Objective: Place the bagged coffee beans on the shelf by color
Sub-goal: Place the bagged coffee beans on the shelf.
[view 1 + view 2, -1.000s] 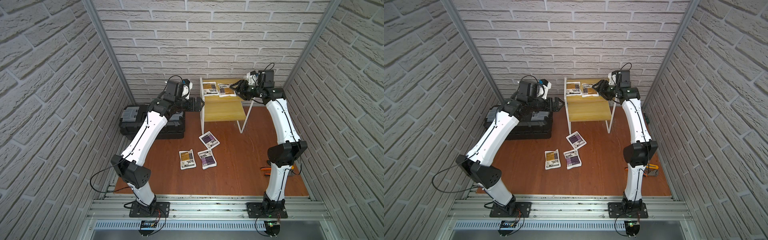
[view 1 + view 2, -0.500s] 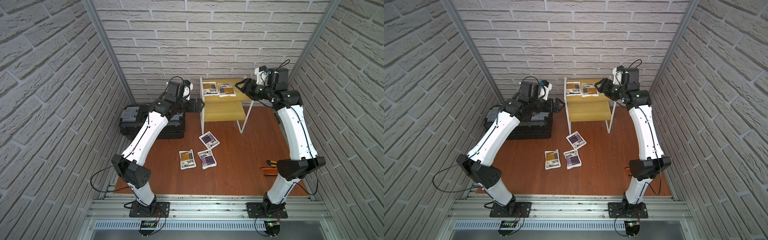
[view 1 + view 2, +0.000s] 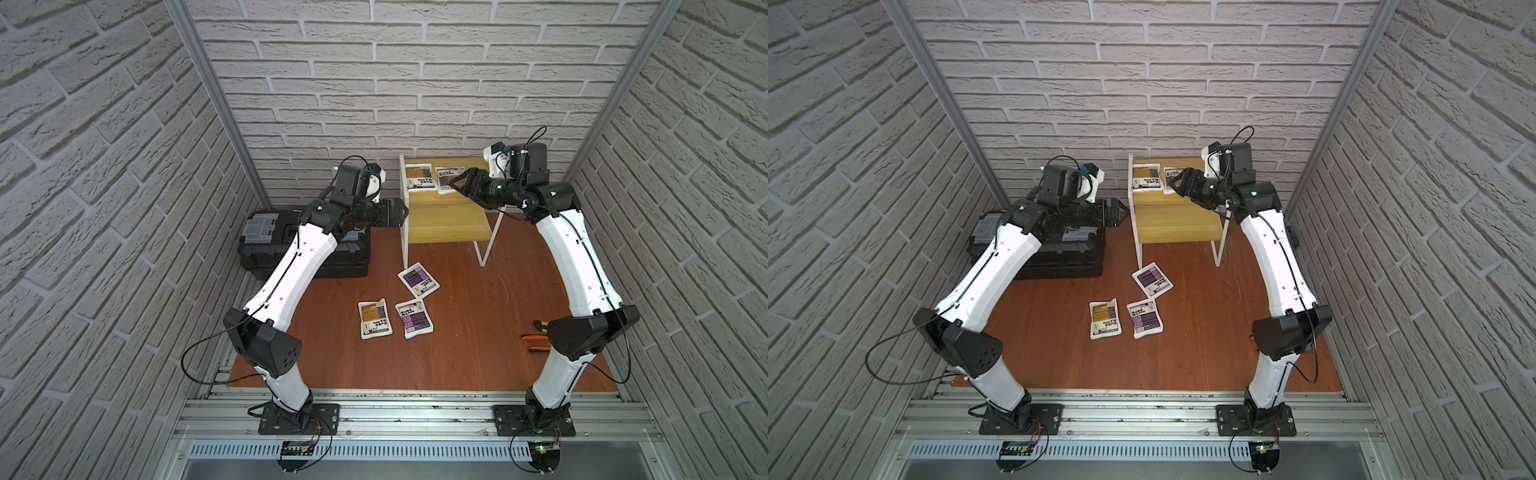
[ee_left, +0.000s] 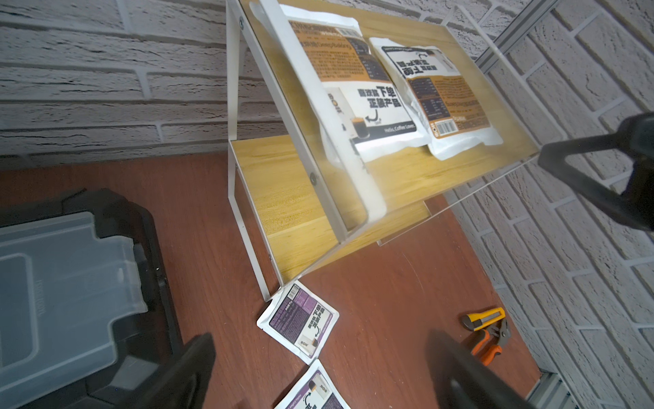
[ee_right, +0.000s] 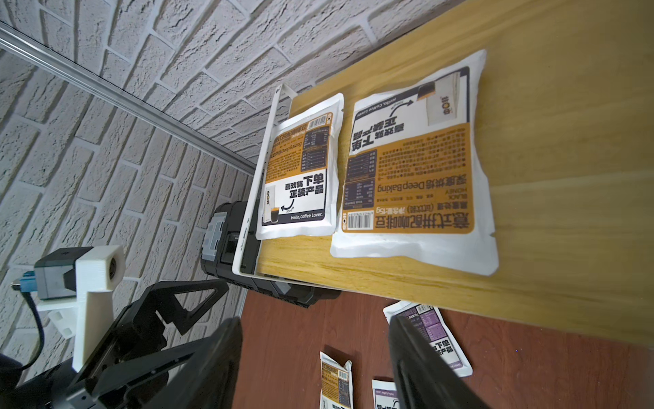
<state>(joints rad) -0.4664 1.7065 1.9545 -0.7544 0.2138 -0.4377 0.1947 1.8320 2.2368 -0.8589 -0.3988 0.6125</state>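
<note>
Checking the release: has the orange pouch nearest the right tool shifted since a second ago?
No. The orange pouch stays put on the shelf, beside the other orange pouch.

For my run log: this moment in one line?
yellow wooden shelf top: two orange-label white pouches; brown table: one orange pouch, two purple pouches; left gripper open; right gripper open

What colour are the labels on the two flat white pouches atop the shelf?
Orange-brown on both pouches, clearest in the right wrist view.
</note>
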